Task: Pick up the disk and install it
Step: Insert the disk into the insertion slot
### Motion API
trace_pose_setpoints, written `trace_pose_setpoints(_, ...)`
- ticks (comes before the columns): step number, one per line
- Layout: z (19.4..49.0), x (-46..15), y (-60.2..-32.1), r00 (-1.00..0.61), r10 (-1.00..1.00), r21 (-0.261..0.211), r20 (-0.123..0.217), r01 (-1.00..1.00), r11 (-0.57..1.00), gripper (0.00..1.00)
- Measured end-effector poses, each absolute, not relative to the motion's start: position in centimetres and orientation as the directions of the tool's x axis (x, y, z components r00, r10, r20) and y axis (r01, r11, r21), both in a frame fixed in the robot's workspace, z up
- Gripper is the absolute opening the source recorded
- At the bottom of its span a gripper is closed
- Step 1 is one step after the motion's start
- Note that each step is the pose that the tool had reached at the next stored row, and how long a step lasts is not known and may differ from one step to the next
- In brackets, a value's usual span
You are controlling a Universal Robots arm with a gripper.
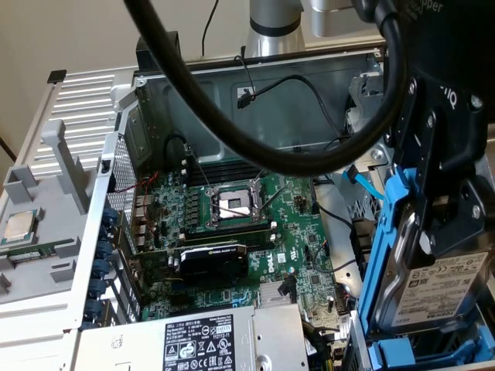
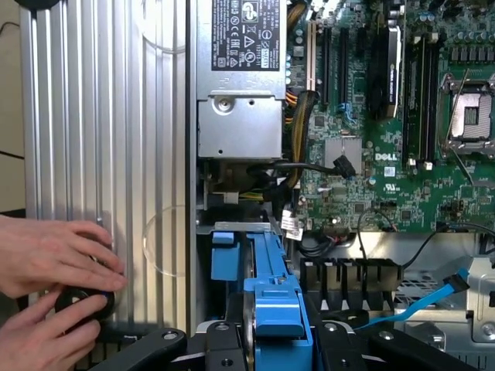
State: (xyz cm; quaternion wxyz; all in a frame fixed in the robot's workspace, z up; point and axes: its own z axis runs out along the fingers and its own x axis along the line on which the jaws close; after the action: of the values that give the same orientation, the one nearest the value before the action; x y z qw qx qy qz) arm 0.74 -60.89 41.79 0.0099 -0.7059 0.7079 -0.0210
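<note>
The disk (image 1: 442, 287) stands on edge at the exterior view's right, its white label facing out and its blue plastic frame (image 1: 384, 232) around it. My gripper (image 1: 435, 232) comes down on it from above and is shut on it. The disk's lower end sits in the drive bay at the case's corner, beside the motherboard. In the wrist view the blue frame (image 2: 272, 305) shows between my black fingers (image 2: 166, 344), edge-on, above the bay.
The open computer case holds a green motherboard (image 1: 302, 232) with a bare CPU socket (image 1: 236, 205), a power-supply box (image 1: 224, 340) and a loose blue cable (image 2: 421, 303). A thick black hose (image 1: 271, 151) arcs across. A person's hands (image 2: 46, 259) grip a round black thing over the ribbed metal table beside the case.
</note>
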Motion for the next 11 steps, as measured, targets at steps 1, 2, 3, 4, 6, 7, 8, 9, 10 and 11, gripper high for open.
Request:
trace_pose_setpoints(1,41.79,0.74,-60.88,-0.003,-1.0,-0.044,0.016,-0.999,0.003,0.37)
trace_pose_setpoints(2,41.78,0.74,-60.88,-0.003,-1.0,-0.044,0.016,-0.999,0.003,0.39)
trace_pose_setpoints(3,41.78,0.75,-60.88,-0.003,-1.0,-0.044,0.016,-0.999,0.003,0.39)
trace_pose_setpoints(4,41.77,0.74,-60.89,-0.003,-1.0,-0.044,0.016,-0.999,0.003,0.45)
trace_pose_setpoints(6,41.76,0.74,-60.89,-0.003,-1.0,-0.044,0.016,-0.999,0.003,0.45)
trace_pose_setpoints(7,41.76,0.74,-60.89,-0.003,-1.0,-0.044,0.016,-0.999,0.003,0.45)
trace_pose_setpoints(8,41.76,0.74,-60.89,-0.003,-1.0,-0.044,0.016,-0.999,0.003,0.45)
trace_pose_setpoints(9,41.76,0.74,-60.89,-0.003,-1.0,-0.044,0.016,-0.999,0.003,0.45)
trace_pose_setpoints(10,41.76,0.74,-60.89,-0.003,-1.0,-0.044,0.016,-0.999,0.003,0.45)
trace_pose_setpoints(11,41.76,0.75,-60.89,-0.003,-1.0,-0.044,0.016,-0.999,0.003,0.45)
